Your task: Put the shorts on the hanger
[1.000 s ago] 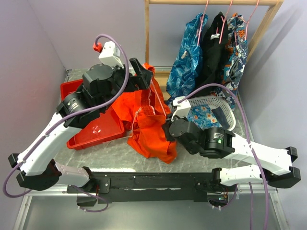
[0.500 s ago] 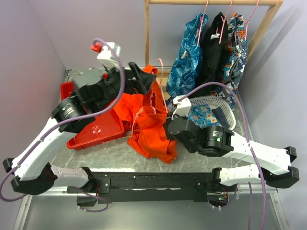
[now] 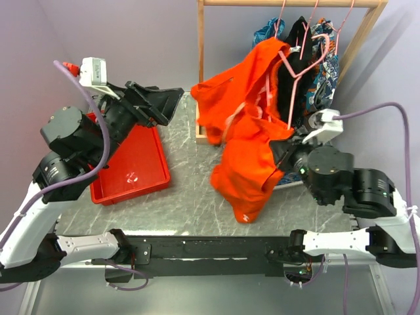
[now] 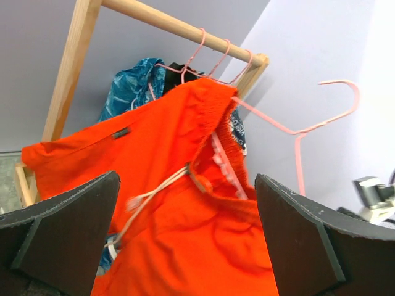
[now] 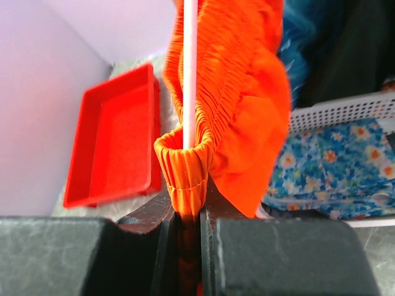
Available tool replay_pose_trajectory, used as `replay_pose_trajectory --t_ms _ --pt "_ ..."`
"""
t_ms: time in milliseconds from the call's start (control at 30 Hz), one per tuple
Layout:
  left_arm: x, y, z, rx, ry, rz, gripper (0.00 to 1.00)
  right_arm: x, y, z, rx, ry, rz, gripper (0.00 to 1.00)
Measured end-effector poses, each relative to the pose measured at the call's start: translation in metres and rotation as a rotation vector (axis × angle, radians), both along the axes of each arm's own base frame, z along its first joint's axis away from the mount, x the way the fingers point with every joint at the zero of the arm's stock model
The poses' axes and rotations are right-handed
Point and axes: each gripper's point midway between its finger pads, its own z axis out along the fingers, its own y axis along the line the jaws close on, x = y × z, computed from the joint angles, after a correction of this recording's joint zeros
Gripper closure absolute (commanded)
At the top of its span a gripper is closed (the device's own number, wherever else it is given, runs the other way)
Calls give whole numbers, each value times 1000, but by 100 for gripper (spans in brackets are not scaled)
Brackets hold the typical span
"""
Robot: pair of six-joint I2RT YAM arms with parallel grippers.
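Note:
The orange-red shorts (image 3: 246, 131) hang in the air in front of the rack, draped over one arm of the pink hanger (image 3: 298, 69). My right gripper (image 3: 282, 149) is shut on a gathered fold of the waistband (image 5: 185, 166), and the hanger's wire (image 5: 189, 61) runs down into that fold. The left gripper (image 3: 164, 102) is open over the red bin, well to the left of the shorts and touching nothing. In the left wrist view the shorts (image 4: 179, 234) and their cream cord (image 4: 154, 191) fill the space beyond the open fingers (image 4: 68, 228); the hanger (image 4: 297, 135) shows with its hook free.
The red bin (image 3: 131, 164) lies at the left. The pale wooden rack (image 3: 200, 59) stands at the back with blue patterned and black garments (image 3: 298, 33) on it. A white basket (image 5: 345, 111) holding a floral cloth (image 5: 321, 172) sits right of the shorts.
The right arm has lifted the shorts and hanger up off the table and rightward toward the rack. The left arm has drawn back to the left, away from the shorts, still open.

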Motion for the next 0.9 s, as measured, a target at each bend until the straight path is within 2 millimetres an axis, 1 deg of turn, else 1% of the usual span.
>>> replay_pose_trajectory --t_ms 100,200,367,433,500,567,633,667,767,867,900 --pt "3 0 -3 3 8 13 4 1 -7 9 13 -18 -19 100" --pt "9 -6 -14 25 29 19 4 5 2 6 -26 -15 -20 100" --pt "15 -10 -27 49 58 30 3 18 41 3 -101 -2 -4 100" --pt "16 -10 -29 49 61 36 3 26 63 -6 -141 11 12 100" --pt "16 -9 -31 45 68 40 4 33 77 -15 -179 28 26 100" --pt "16 -7 -30 41 70 43 4 44 86 -16 -194 44 26 100" --pt "15 -6 -30 38 69 45 4 54 92 -12 -189 48 20 100" --pt "14 -6 -29 36 67 45 4 60 94 -6 -180 45 14 100" --pt "13 -3 -27 28 64 45 4 70 99 15 -139 23 4 100" --pt "12 -2 -26 24 62 46 3 79 103 40 -93 -9 -11 100" --pt "11 -2 -25 24 62 45 4 83 102 44 -85 -15 -21 100"
